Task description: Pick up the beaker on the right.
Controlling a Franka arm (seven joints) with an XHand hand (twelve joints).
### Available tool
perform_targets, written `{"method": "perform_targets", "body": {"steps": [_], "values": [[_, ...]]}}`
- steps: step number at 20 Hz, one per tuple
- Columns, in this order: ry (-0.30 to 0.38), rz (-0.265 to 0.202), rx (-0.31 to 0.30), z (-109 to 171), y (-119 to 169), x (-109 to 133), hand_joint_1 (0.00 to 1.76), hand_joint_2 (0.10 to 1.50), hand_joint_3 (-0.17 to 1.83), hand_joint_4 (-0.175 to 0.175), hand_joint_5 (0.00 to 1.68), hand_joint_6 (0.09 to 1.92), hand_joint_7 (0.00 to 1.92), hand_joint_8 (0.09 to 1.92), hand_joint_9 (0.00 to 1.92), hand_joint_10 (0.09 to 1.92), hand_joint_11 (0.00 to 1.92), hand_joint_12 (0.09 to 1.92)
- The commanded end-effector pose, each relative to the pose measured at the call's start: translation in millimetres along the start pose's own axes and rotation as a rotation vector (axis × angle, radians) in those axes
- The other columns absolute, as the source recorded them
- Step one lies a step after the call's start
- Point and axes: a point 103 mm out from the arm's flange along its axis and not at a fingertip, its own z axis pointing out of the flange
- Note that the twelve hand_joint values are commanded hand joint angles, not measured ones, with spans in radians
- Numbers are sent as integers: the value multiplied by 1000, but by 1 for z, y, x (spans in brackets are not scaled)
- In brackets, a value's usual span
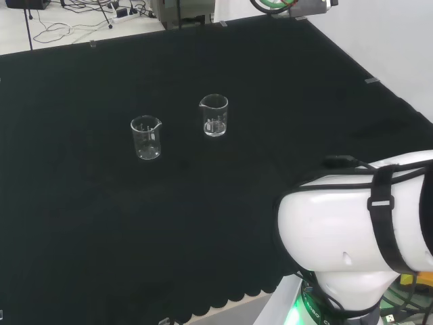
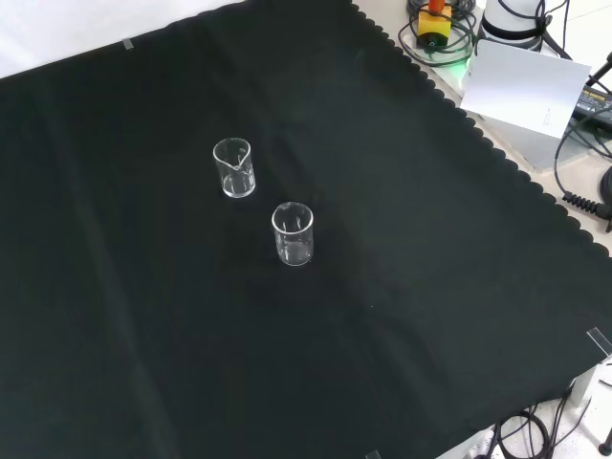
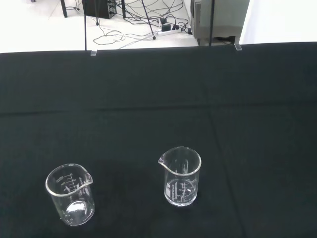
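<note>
Two clear beakers stand upright and apart on my black tabletop [image 1: 81, 223]. In my head view, the right beaker [image 1: 214, 116] sits at two o'clock from the left beaker [image 1: 146, 137]. My hand holds neither beaker, but I cannot tell whether it is open or closed.

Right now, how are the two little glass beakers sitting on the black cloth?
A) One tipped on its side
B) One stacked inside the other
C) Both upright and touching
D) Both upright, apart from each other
D: in the head view the left beaker and the right beaker both stand upright with bare black cloth between them, and the front view shows the same gap.
</note>
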Motion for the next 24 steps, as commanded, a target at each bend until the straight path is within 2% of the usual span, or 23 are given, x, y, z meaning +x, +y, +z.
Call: {"method": "perform_targets", "body": {"steps": [1, 4, 10, 13, 15, 18, 20, 24], "values": [[3, 2, -8, 0, 1, -3, 91, 1164, 540, 3, 230, 299, 16, 458, 105, 614, 0, 1193], [5, 10, -9, -2, 4, -15, 49, 1255, 388, 5, 285, 159, 11, 448, 105, 603, 0, 1193], [-8, 48, 2, -3, 14, -57, 46, 1284, 331, 5, 313, 100, 14, 442, 108, 597, 0, 1201], [-20, 70, 14, 6, 22, -66, 65, 1281, 321, 6, 317, 94, 16, 442, 111, 598, 0, 1200], [0, 70, 21, 14, 26, -67, 144, 1258, 302, 6, 324, 87, 39, 450, 127, 605, 0, 1207], [54, 94, 25, 25, 30, -65, 409, 1184, 266, 5, 341, 87, 83, 468, 165, 620, 0, 1230], [57, 103, 19, 34, 33, -59, 537, 1140, 265, -1, 375, 87, 114, 482, 198, 629, 0, 1269], [62, 119, 40, 52, 48, -40, 639, 1025, 427, -12, 441, 87, 151, 517, 242, 631, 0, 1327]]}}
